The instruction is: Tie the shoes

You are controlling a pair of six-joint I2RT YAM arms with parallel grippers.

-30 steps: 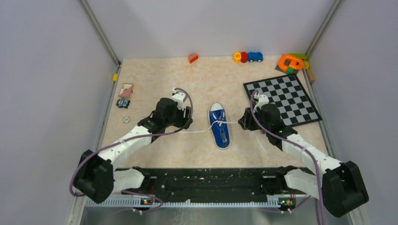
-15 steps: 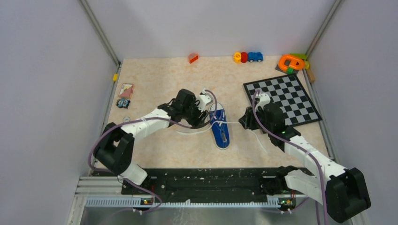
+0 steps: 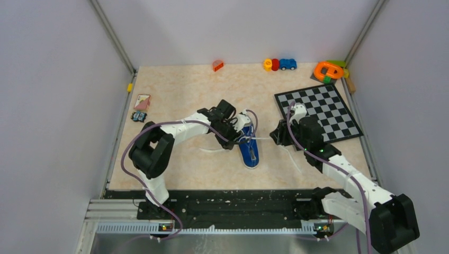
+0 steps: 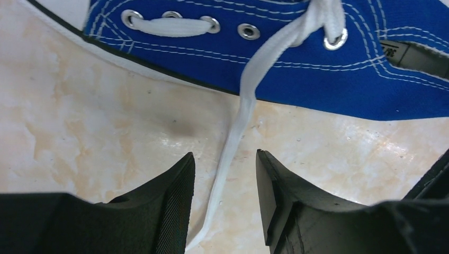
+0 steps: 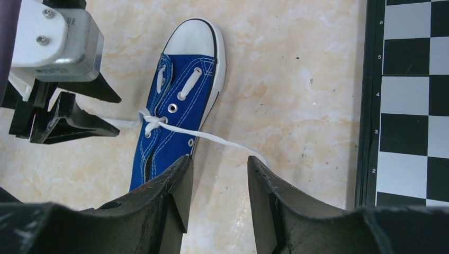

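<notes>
The blue sneaker lies mid-table, its white toe pointing away, heel towards me. Its white laces are crossed at the eyelets, and one end trails off to each side. My left gripper sits low against the shoe's left side. In the left wrist view it is open, and the left lace runs along the table between its fingers, touching neither. My right gripper hovers open just right of the shoe, with nothing between its fingers. The right lace runs on beneath it.
A chessboard lies close behind the right arm. Along the back edge sit a small blue toy car, an orange toy and a red piece. Small cards and a ring lie at far left.
My left arm has swung right from well left of the shoe to its left side, and its jaws have narrowed a little. The left lace still lies slack. The right arm stays put.
</notes>
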